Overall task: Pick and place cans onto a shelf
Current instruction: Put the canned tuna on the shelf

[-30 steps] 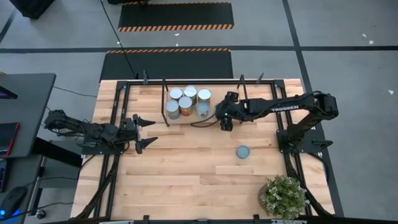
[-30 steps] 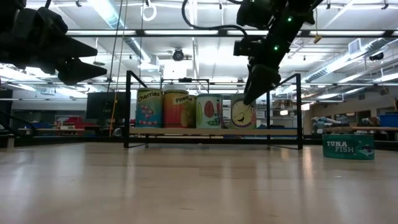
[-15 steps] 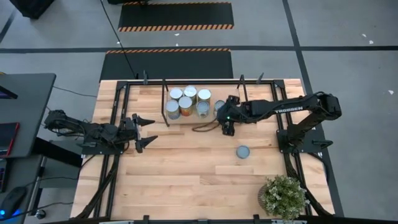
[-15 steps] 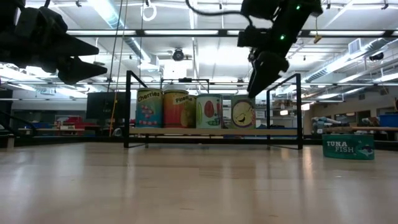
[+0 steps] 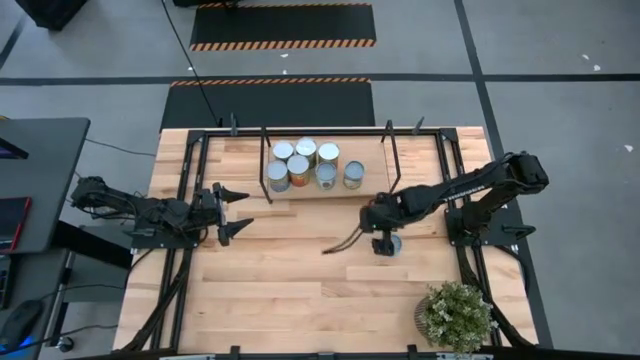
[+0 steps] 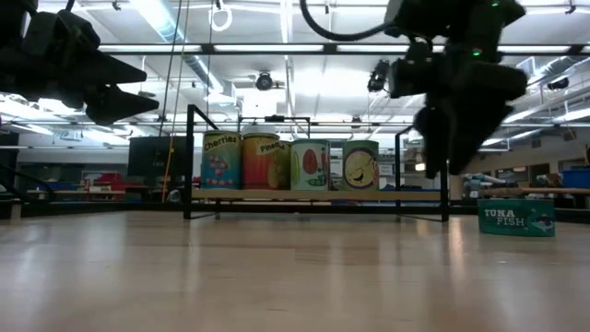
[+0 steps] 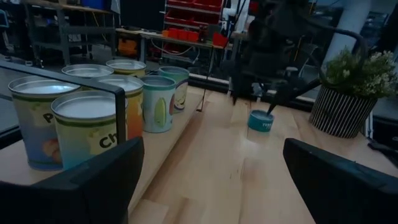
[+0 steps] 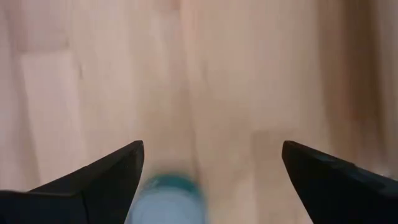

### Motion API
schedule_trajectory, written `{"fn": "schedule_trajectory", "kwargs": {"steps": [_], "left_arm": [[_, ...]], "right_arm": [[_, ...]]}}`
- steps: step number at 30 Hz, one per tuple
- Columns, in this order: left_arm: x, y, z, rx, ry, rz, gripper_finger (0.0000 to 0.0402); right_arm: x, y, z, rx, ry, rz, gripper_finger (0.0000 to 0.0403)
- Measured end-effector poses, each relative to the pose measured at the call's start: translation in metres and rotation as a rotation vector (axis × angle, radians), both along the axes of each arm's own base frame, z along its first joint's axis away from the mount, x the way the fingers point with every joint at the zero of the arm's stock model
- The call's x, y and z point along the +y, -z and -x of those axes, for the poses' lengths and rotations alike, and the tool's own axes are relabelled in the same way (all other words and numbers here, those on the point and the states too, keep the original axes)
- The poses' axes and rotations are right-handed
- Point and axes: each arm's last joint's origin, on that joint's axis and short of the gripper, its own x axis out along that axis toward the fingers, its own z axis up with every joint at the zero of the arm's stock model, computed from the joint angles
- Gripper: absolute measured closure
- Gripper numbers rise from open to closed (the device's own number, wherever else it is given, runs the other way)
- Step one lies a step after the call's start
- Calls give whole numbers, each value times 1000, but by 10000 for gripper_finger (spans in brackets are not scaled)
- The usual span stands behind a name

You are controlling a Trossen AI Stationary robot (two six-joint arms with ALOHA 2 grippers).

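The shelf [image 5: 372,192], a light board in a black rod frame, stands at the table's far middle and carries several upright cans [image 5: 300,165], which also show in the low view [image 6: 286,164] and the left wrist view [image 7: 93,118]. A flat teal tuna can [image 5: 394,243] rests on its base on the table, right of centre [image 6: 516,219] [image 7: 260,121]. My right gripper [image 5: 383,242] hangs open just above that can, which shows blurred between and below its fingers [image 8: 168,199]. My left gripper [image 5: 235,212] is open and empty at the table's left side.
A bushy potted plant [image 5: 458,315] stands at the table's near right corner. A dark cable [image 5: 345,243] loops in the air above the table, left of my right gripper. Bare wood lies between the shelf and the near edge.
My right gripper has left the shelf's right end and gone toward the table's near edge and a little right, coming down over the teal tuna can. The can with the face label stays upright at the shelf's right end.
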Motion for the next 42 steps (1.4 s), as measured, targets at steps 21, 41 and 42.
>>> {"fn": "schedule_trajectory", "kwargs": {"steps": [21, 41, 42], "left_arm": [[0, 1, 0, 5, 0, -2, 10], [0, 1, 0, 5, 0, -3, 10], [0, 1, 0, 6, 0, -2, 10]], "right_arm": [[41, 46, 11, 293, 51, 82, 13], [18, 26, -5, 282, 4, 81, 103], [13, 20, -9, 276, 4, 92, 99]]}}
